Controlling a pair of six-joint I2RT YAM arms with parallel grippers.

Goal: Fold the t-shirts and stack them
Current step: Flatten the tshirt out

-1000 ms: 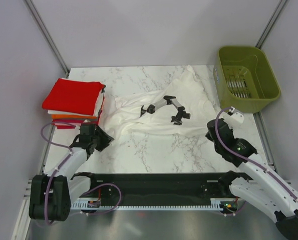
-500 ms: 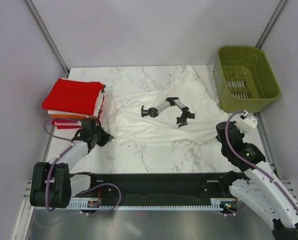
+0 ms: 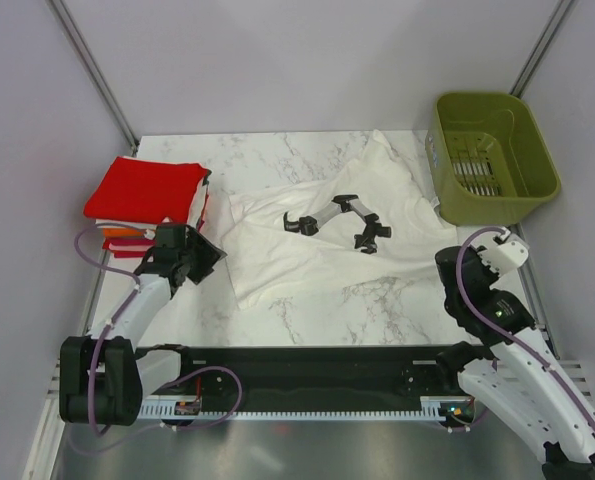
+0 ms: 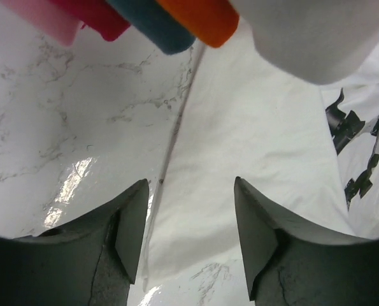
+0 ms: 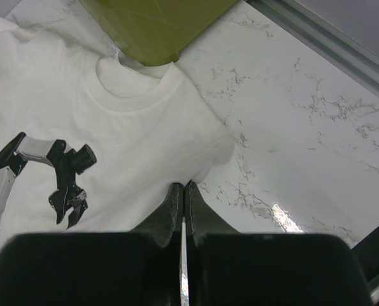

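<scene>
Large white cloth t-shirt [image 3: 307, 260] lies spread flat mid-worktop [image 3: 377, 310], ready for folding. Left claw [image 4: 189, 191] hangs released over its near hem. Right claw [image 5: 183, 197] is clenched, seemingly empty, by the sleeve. Red-topped stack of folded t-shirts [image 3: 147, 195] waits left.

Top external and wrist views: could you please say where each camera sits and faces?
Top external: overhead behind the robot, looking down at the table; left tool and right tool show.
Left wrist: faces the white t-shirt past its open tool.
Right wrist: faces the collar and basket past its shut tool.
Shared: the shirt's print.
</scene>
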